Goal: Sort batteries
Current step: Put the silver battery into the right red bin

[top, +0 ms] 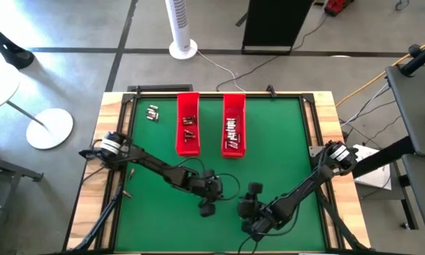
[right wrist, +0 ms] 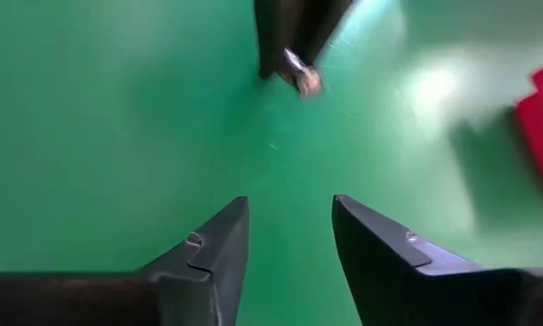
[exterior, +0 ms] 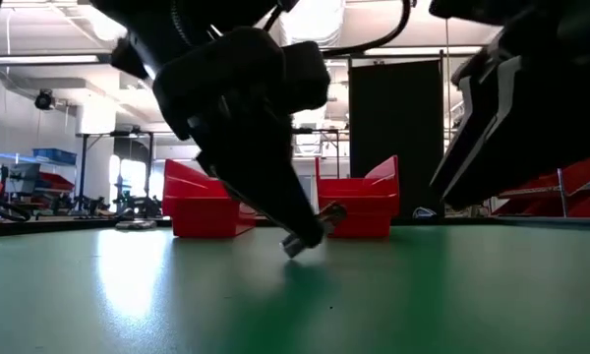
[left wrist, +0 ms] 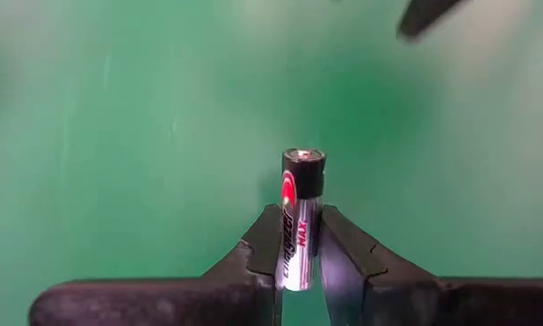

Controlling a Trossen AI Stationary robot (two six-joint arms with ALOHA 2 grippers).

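The left gripper (left wrist: 299, 258), clamped on a battery (left wrist: 300, 213) just above the green counter (top: 283, 142), should hand it over to the right gripper (right wrist: 290, 240), which comes in to take it, fingers apart and empty.

- The desk (top: 283, 149) has a green top inside a dark frame, with pale wooden edges along both sides.
- Two long red trays (top: 188, 124) lie side by side near the far edge of the desk, close together but apart; the second tray (top: 234, 125) sits on the right.
- A white tower fan (top: 182, 28) stands on the grey floor beyond the desk, on a round base.
- A black panel (top: 273, 25) stands beside the fan, with cables trailing across the floor.
- A white round base (top: 51, 127) with a thin pole rests on the floor to the left of the desk.
- In the low view, shelving (exterior: 25, 182) shows in the room behind.
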